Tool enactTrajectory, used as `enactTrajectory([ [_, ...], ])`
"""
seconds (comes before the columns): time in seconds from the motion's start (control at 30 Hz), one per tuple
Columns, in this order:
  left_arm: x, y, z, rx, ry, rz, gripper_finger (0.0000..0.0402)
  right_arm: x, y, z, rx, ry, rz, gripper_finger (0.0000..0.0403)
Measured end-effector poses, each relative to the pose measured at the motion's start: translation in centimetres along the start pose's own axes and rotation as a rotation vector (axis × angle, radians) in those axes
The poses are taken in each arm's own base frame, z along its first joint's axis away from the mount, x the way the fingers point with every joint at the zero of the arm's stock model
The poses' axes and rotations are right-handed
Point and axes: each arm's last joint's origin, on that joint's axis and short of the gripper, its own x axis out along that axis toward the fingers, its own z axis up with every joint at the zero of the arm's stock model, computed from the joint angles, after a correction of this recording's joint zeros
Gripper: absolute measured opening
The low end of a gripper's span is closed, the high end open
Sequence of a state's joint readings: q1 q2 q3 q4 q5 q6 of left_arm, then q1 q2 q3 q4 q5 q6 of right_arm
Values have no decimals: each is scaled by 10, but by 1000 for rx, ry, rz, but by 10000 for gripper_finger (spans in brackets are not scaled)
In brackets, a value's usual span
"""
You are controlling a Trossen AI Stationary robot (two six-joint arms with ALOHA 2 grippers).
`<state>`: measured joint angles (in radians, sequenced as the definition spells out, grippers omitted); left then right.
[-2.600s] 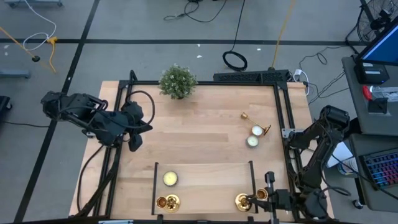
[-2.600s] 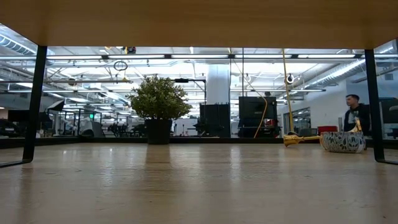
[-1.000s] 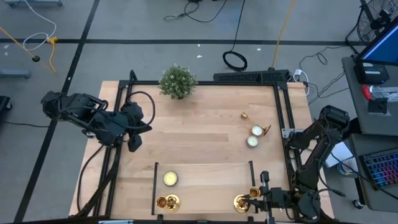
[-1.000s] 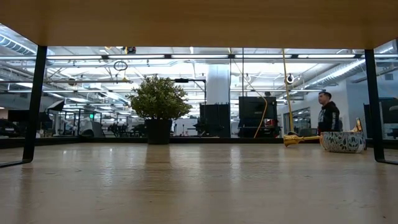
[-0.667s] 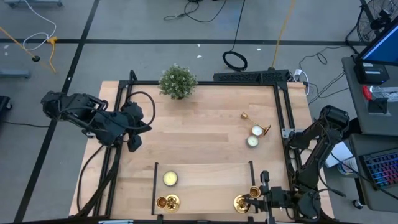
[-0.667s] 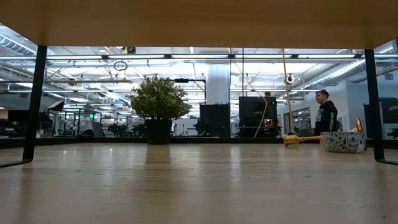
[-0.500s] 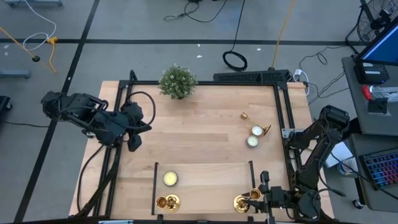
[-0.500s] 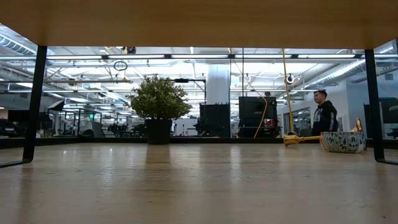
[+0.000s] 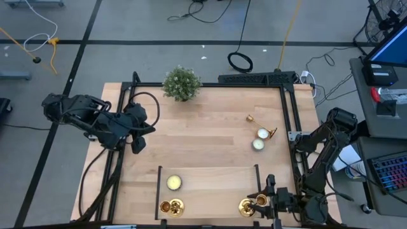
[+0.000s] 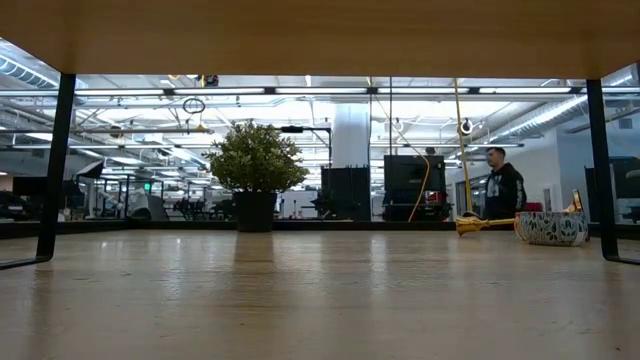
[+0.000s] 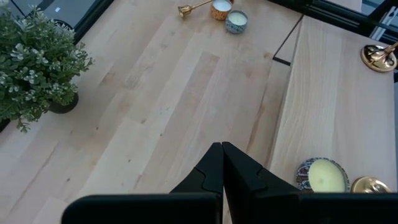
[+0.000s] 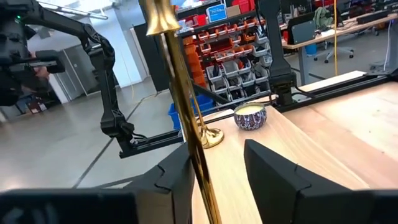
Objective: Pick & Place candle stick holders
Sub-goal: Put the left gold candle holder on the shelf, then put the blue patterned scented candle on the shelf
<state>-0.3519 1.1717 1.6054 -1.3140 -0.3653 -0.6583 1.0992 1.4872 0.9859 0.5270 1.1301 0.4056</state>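
Three gold candle stick holders show. One [image 9: 248, 207] stands upright on its base at the near right, its stem [image 12: 186, 124] between the open fingers of my right gripper [image 9: 262, 202], which points level toward the table's left. A second [image 9: 172, 207] stands at the near left beside a candle [image 9: 173, 183]. The third [image 9: 261, 125] lies on its side at the far right by two candles. My left gripper [image 11: 222, 168] hangs shut over the table's left side, holding nothing. My right gripper's fingers stand level on either side of the upright holder's stem. The stem runs close along one finger [image 12: 177, 180] and well apart from the other. I cannot tell whether it touches that finger. The holder stands on its own base.
A bushy potted plant [image 9: 182, 83] stands at the far edge. Black rails [image 9: 159, 184] frame the near strip where the two upright holders are. A patterned candle pot [image 12: 250, 116] sits beyond the stem. A person [image 10: 500, 190] walks in the room behind.
My right gripper has opened around the standing holder's stem and rolled a little, staying in place. The holder has stayed upright where it was.
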Motion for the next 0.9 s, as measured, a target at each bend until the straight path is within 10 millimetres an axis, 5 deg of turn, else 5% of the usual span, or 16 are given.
enactTrajectory([
  [0.9, 0, 1, -1, 6, 15, 11, 3, -1, 5, 7, 92, -7, 99, 238],
])
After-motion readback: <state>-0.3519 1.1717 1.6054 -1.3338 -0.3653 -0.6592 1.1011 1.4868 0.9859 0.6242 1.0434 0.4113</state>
